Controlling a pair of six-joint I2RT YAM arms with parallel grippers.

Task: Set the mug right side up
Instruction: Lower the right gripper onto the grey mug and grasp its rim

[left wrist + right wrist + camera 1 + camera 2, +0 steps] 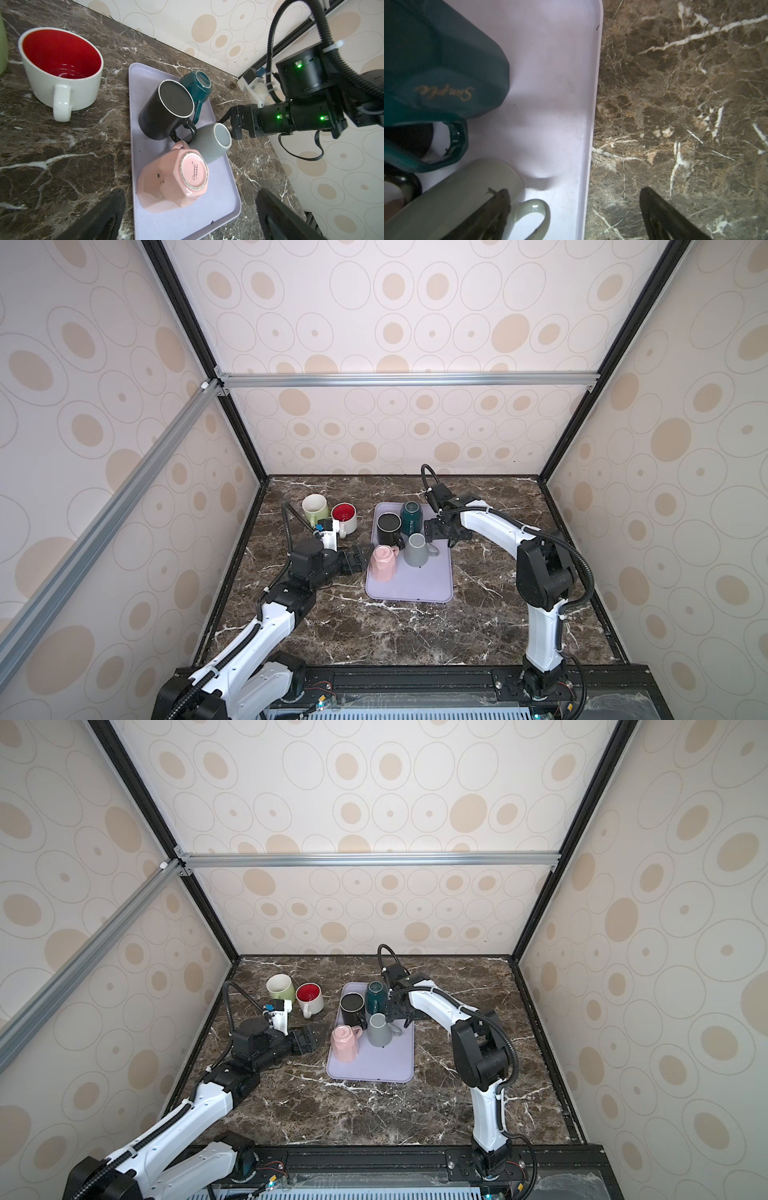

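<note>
Right wrist — grey mug (446, 197) beside fingers (483, 220)

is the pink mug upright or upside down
Upside down: the pink mug stands rim-down on the tray, its stamped base facing up.

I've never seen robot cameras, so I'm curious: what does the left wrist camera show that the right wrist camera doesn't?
Only the left wrist view shows the red-lined mug upright on the marble and the base of the pink mug. Only the right wrist view shows gold lettering on the teal mug and the handle of the gray mug. Both show the lilac tray with the teal and gray mugs on it.
</note>
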